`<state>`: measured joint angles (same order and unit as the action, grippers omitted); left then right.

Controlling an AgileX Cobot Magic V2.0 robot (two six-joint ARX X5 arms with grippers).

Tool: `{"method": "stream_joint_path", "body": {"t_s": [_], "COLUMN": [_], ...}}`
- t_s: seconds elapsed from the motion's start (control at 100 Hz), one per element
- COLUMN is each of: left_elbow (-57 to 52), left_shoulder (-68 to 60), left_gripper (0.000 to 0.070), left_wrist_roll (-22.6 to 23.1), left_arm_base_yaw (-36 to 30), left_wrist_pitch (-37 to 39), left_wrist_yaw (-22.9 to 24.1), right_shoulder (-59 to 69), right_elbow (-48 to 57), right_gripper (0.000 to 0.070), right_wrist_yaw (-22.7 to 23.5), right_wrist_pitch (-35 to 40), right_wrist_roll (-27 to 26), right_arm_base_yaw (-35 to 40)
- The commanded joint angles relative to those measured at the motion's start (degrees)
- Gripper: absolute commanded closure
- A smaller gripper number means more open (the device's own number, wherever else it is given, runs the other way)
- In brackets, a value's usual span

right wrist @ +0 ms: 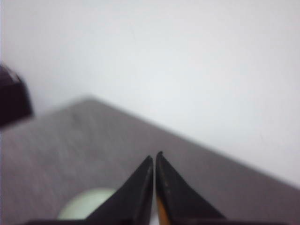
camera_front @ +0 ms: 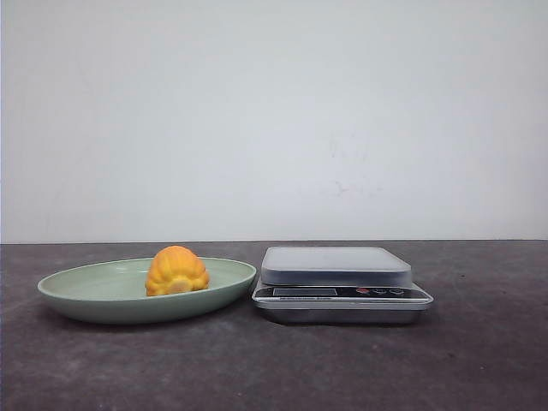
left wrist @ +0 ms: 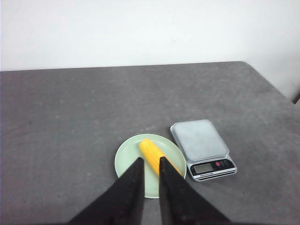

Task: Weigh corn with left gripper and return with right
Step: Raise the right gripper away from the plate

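The corn [camera_front: 175, 271], a stubby orange-yellow cob, lies in a pale green plate [camera_front: 86, 295] left of the scale [camera_front: 336, 265]. Neither gripper shows in the front view. In the left wrist view my left gripper [left wrist: 151, 160] hangs high above the plate [left wrist: 129, 159], open by a narrow gap with nothing between its fingers. The corn [left wrist: 151, 152] shows past the fingertips, far below them. My right gripper [right wrist: 155, 157] is shut, its tips almost touching, well above the table. A thin orange sliver low between its fingers is too blurred to name.
The silver scale [left wrist: 199, 140] has a flat platform and a display with buttons facing the robot. The dark grey table ends at a white wall. A dark blurred shape [right wrist: 11, 101] sits at the edge of the right wrist view. The plate [right wrist: 86, 204] shows faintly there.
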<state>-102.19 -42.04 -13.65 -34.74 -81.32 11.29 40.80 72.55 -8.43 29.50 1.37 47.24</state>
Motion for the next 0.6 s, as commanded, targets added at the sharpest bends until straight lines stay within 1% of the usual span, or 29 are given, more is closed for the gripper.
{"method": "stream_joint_path", "body": {"t_s": [0.0,0.08,0.18,0.26,0.37,0.59], "left_elbow": [-0.6,-0.6,-0.6,-0.6,-0.6,-0.6], "left_shoulder": [-0.4,-0.4,-0.4,-0.4,-0.4,-0.4], "left_gripper": [0.0685,0.0685,0.0684,0.0684,0.0684,0.0684], "left_wrist_roll": [0.4,-1.7,-4.0,-3.9,-3.9,-3.9], "left_arm_base_yaw": [-0.4,-0.4,-0.4,-0.4,-0.4,-0.4], "left_wrist_pitch": [-2.0,-2.0,-1.8,-1.5,-1.4,-1.4], "left_wrist_yaw": [0.3,0.3,0.3,0.3,0.3,0.3], "right_shoulder": [-4.7,-9.0,-11.5,-11.8,-11.7,-11.7], "right_elbow": [-6.6,-11.6,-13.7,-13.7,-13.7,-13.7], "right_gripper": [0.0699,0.0699,0.0699,0.0699,0.0699,0.0699], "right_wrist_yaw": [0.5,0.5,0.5,0.5,1.3,0.9], "right_wrist_pitch": [-6.6,-8.1,-6.3,-5.0,-5.0,-5.2], "right_wrist_roll": [1.0,-1.0,-1.4,-1.4,-1.4,-1.4], "right_arm_base_yaw": [0.6,0.6,0.6,0.6,0.6,0.6]}}
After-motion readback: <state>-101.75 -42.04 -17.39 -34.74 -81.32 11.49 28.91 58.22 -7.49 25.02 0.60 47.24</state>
